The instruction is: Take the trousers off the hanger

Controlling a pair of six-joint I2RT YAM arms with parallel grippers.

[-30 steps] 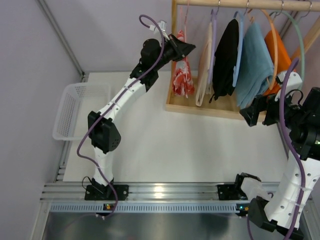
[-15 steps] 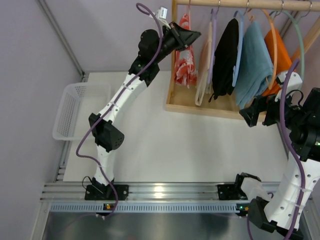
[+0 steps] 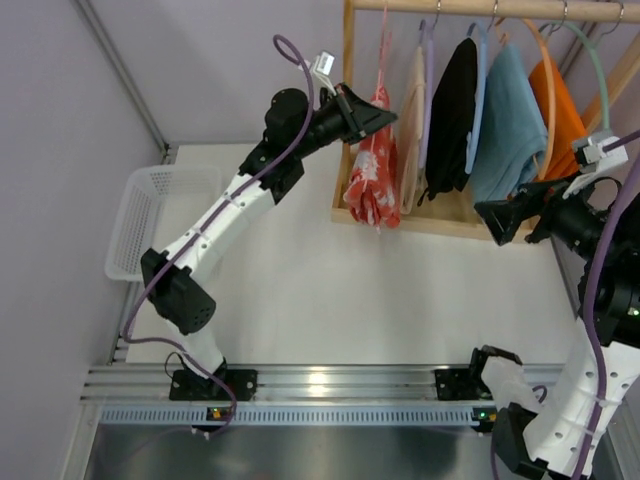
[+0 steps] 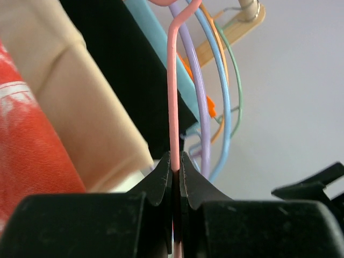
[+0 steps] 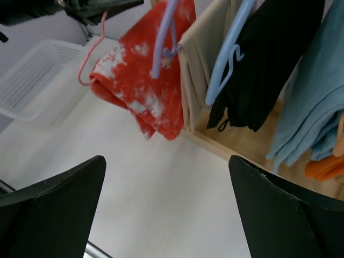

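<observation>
While left gripper (image 4: 176,159) clamps hanger (image 4: 173,80): hold it steady.
Right gripper (image 5: 166,161): jaws apart; grasp trousers (image 5: 144,92) below hanger, pull gently.

**Layout, taken from the rack (image 3: 347,110).** I see the trousers (image 3: 372,170) draped on the hanger (image 4: 173,80) at the rack's left end, just right of its left post. The left gripper (image 3: 390,118) is clamped on that hanger. Other garments (image 3: 452,110) hang further right. The basket (image 3: 160,215) lies well left of the rack. The right gripper (image 3: 505,220) stands before its right part.
</observation>
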